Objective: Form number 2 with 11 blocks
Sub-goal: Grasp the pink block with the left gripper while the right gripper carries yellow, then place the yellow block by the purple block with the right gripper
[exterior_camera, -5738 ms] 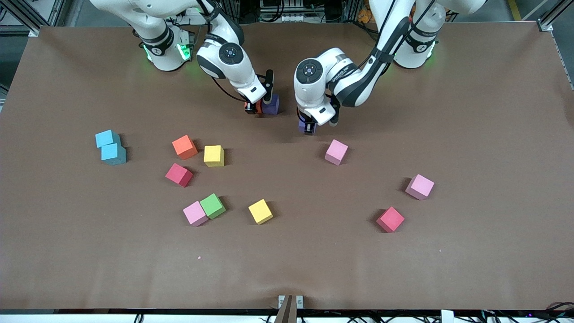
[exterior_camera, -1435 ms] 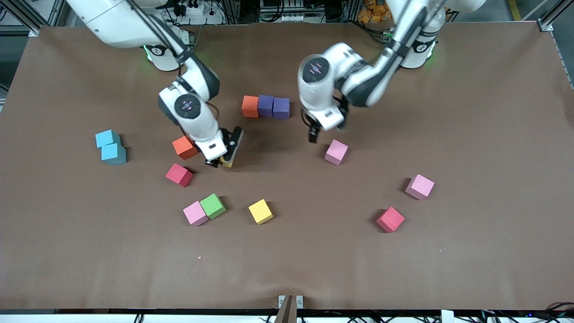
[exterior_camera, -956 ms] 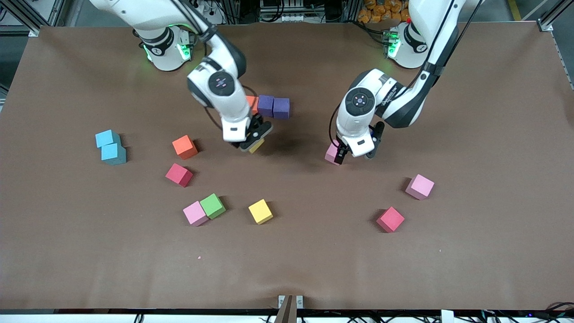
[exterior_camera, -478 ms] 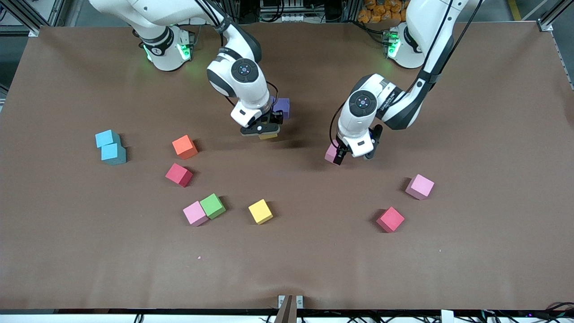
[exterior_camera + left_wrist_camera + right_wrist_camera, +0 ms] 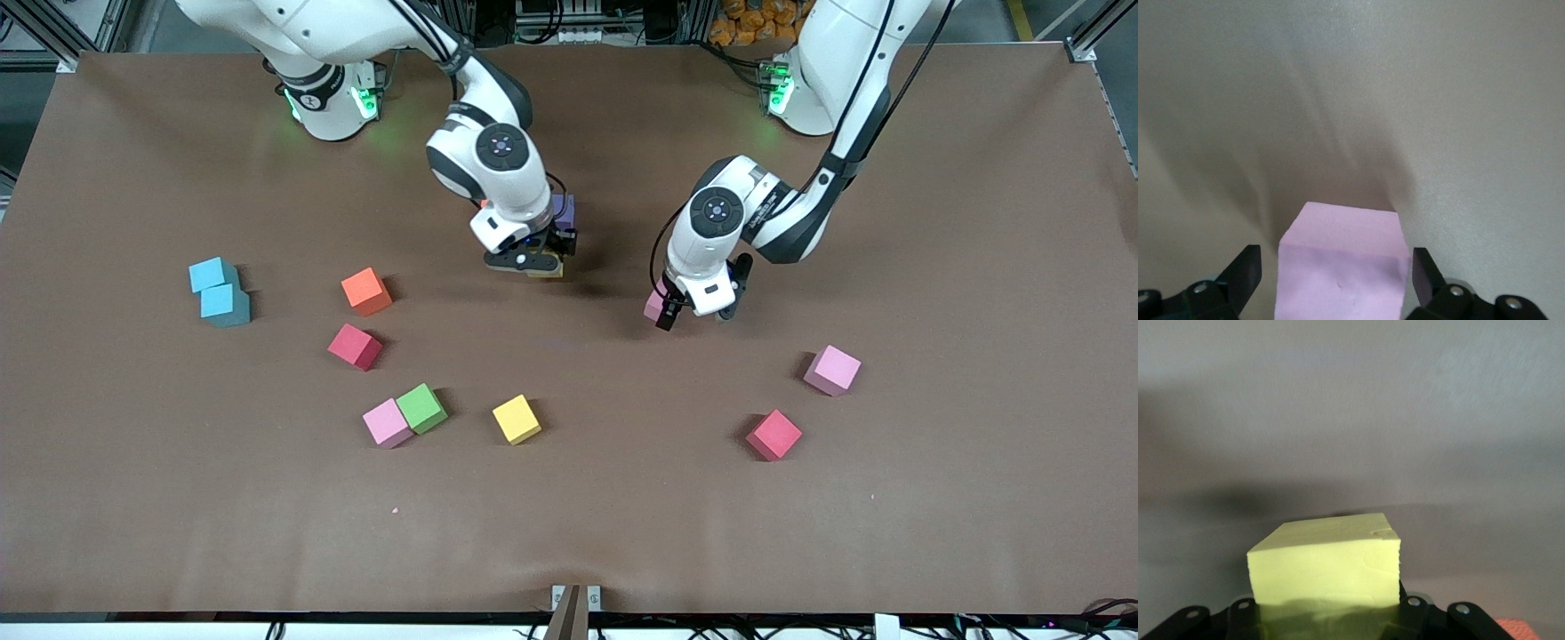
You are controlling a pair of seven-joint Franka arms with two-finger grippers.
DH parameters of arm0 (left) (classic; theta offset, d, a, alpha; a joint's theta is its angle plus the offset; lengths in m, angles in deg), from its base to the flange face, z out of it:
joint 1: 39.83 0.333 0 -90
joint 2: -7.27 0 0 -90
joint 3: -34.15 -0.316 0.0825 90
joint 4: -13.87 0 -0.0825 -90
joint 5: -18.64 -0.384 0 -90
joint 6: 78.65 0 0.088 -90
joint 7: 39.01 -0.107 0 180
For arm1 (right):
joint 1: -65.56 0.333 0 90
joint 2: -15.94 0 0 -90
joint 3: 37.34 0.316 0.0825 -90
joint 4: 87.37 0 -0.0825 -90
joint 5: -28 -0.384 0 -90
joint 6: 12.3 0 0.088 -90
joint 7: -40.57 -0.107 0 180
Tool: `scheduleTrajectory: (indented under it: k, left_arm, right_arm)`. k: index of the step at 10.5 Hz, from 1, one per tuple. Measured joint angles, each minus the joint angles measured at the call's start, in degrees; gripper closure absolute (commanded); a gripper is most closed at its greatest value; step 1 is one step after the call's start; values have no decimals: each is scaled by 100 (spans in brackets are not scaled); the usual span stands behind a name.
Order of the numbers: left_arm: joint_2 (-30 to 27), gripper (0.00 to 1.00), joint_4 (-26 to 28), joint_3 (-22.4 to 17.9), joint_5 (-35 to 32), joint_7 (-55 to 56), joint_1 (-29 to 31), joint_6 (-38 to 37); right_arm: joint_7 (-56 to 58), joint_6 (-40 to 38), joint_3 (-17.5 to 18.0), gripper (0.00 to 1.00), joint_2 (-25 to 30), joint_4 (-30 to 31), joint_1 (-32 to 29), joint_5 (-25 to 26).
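Note:
My right gripper is shut on a yellow cube, held just beside the purple cube at the end of a short row. The arm hides the rest of that row. In the right wrist view the yellow cube fills the gripper, with an orange corner at the edge. My left gripper is open and straddles a pink cube. The left wrist view shows this pink cube between the fingers with a gap on each side.
Loose cubes lie nearer the front camera: orange, crimson, pink touching green, yellow, crimson, pink. Two light-blue cubes sit toward the right arm's end of the table.
My right gripper carried the yellow cube from beside the loose orange cube to the purple end of the row. My left gripper swung over the pink cube and came down around it.

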Motion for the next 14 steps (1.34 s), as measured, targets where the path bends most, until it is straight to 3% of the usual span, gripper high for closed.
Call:
scheduleTrajectory:
  k: [1, 2, 4, 7, 14]
  left_arm:
    - [46, 83, -6, 1, -59, 0, 1, 23]
    - [58, 91, -18, -1, -76, 0, 9, 27]
    - [56, 90, -178, -3, -94, -56, 32, 38]
    - [65, 90, -655, 14, -213, -990, 6, -302]
    - [993, 88, -2602, 41, -232, -3718, -25, -1636]
  right_arm:
    - [-155, 0, -11, 90, -65, -15, 90, 22]
    - [-287, 0, -14, 90, -100, -18, 155, 49]
    - [-369, -11, -19, 90, -187, -22, 216, 151]
    - [-1256, 8, -54, 90, -474, -34, 414, 1169]
    - [-1351, 2, -114, 89, -500, -111, 425, 1255]
